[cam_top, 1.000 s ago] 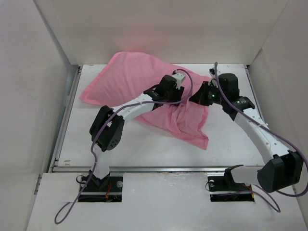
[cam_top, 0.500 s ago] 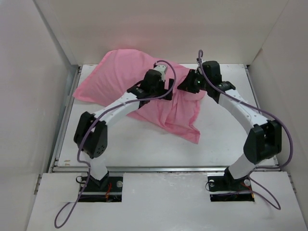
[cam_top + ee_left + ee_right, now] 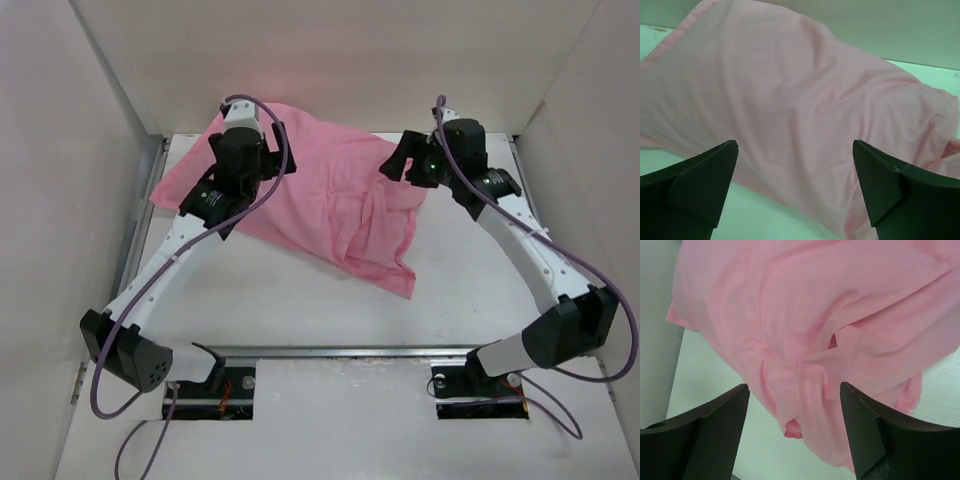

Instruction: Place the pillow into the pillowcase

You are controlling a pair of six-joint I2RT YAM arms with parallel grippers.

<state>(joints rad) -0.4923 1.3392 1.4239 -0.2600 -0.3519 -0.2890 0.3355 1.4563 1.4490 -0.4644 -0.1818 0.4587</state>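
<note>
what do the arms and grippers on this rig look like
The left arm and right arm both have white tube links joined by chunky black joint housings. A purple cable trails along each arm. A small green light glows near the right wrist. The left gripper and right gripper each have two matte black, wedge-shaped fingers.

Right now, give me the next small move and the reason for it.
Probably draw both arms back. The left gripper and right gripper stand open above the pillowcase, holding nothing. It lies plump at its far end, slack at its near corner, and no white pillow shows outside it, so the stuffing looks done.
</note>
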